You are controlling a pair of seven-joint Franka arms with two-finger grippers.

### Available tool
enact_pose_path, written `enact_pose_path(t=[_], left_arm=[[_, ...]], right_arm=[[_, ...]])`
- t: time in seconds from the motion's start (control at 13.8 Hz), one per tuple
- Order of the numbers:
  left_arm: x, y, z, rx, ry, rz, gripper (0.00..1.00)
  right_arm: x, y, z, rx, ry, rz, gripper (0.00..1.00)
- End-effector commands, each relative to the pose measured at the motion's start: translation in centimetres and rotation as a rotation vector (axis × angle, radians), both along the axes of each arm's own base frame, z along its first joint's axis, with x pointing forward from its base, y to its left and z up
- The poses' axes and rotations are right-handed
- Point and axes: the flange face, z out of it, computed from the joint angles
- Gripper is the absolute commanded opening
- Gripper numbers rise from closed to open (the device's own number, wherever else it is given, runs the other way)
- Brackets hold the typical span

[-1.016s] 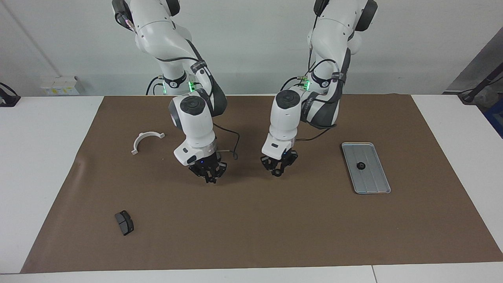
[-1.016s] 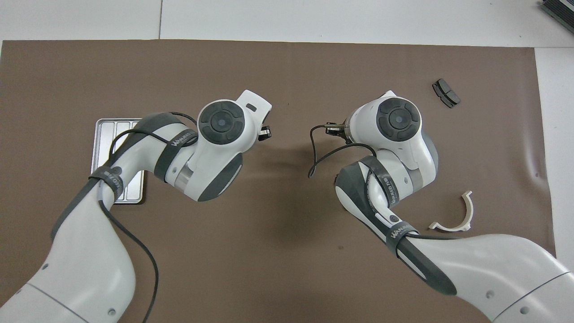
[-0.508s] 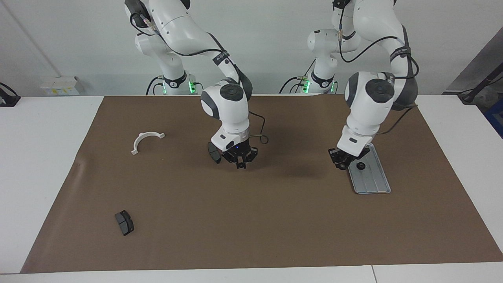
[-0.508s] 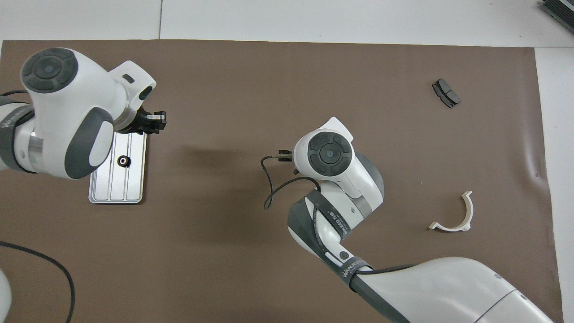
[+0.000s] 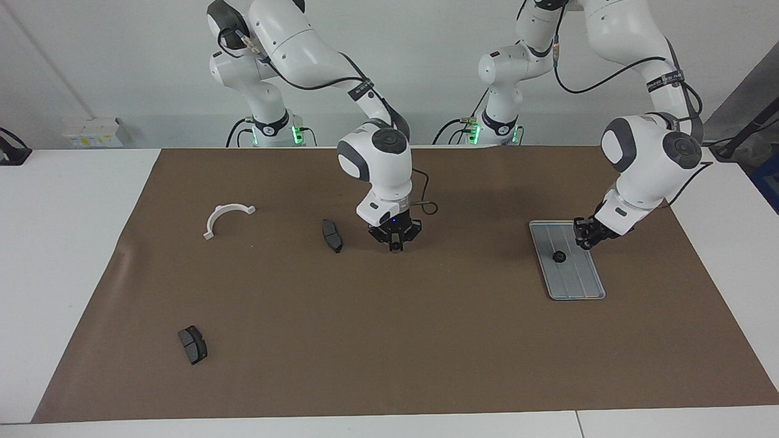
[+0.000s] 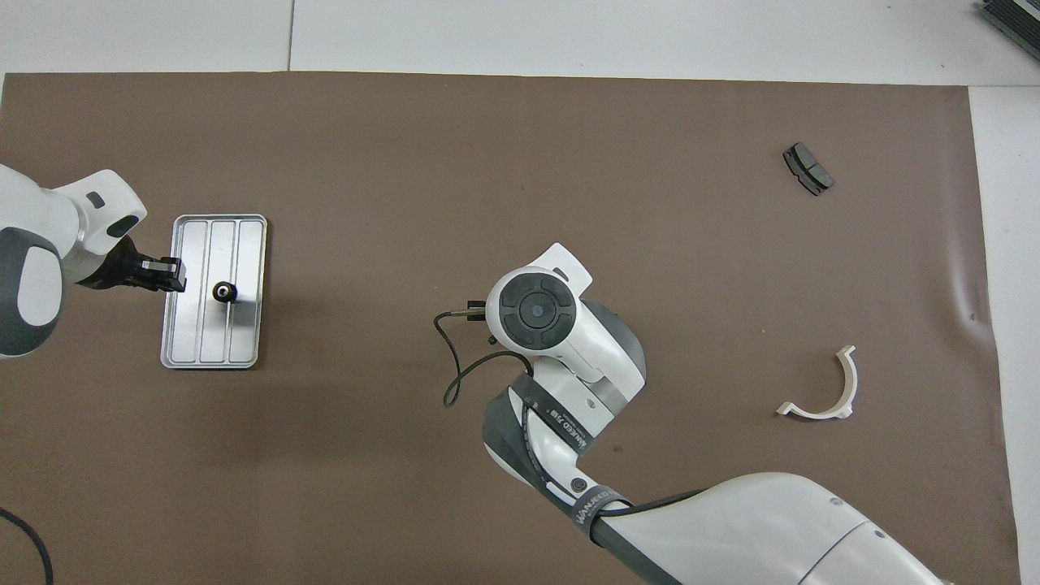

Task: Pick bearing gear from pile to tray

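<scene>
Ribbed, round-cornered silver-grey metal tray (image 5: 575, 286), long axis running 12 to 6 o'clock in the overhead view. A small round black gear (image 6: 223, 292) rests at its centre. Left end effector (image 6: 166, 275), at the gear's 9 o'clock over the tray's rim: grip cannot be told. Right end effector (image 5: 395, 246), fingertips slightly apart, hangs over the mid-worktop (image 5: 426, 340).

I see two glossy white arms with rounded shells, dark grey bands at the joints and round dark grey caps on the wrists. Black cables loop along each, held by black straps with white lettering. Green lights glow at both bases. The small black left gripper (image 5: 585, 242) and the matching black right gripper (image 5: 395, 246) end them.
</scene>
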Motion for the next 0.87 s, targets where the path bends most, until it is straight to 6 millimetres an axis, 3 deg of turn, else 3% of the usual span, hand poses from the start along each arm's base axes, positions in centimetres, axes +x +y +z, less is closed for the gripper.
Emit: enact_pose_path(t=[0.0,0.07,0.15,0.29,0.44,0.51,0.65,0.73,0.8], left_arm=[[-3.0,-0.3,-1.6,-0.004,-0.023,-0.017,0.14],[-3.5,-0.3,-2.4,-0.004,-0.021,-0.017,0.16],[-3.8,-0.4,-3.0,-0.005,-0.024,-0.016,0.25],[-3.9,-0.3,-3.0,-0.004,-0.032,-0.015,0.5],[-3.7,-0.5,-2.9,-0.004,-0.036,-0.018,0.73],[-3.5,-0.5,-2.7,-0.003,-0.041,-0.02,0.79],[-3.1,-1.2,-2.1,-0.002,-0.055,-0.029,0.86],[-2.3,-2.0,-1.2,-0.004,-0.074,-0.023,0.86],[-1.7,-4.4,-0.3,-0.004,-0.091,-0.009,0.86]], right_arm=[[0.3,-0.1,-0.2,-0.02,-0.01,-0.01,0.32],[0.3,-0.1,-0.2,-0.02,-0.01,-0.01,0.34],[0.3,-0.1,-0.1,-0.019,-0.011,-0.012,0.4],[0.9,-1.0,0.9,-0.017,-0.022,-0.026,0.44],[1.7,-2.5,3.4,-0.012,-0.051,-0.051,0.54],[2.2,-3.9,4.4,-0.013,-0.061,-0.069,0.62],[3.5,-8.2,6.0,-0.017,-0.08,-0.123,1.0],[4.0,-9.5,7.2,-0.014,-0.096,-0.143,1.0],[4.5,-11.0,8.3,-0.014,-0.11,-0.16,1.0]])
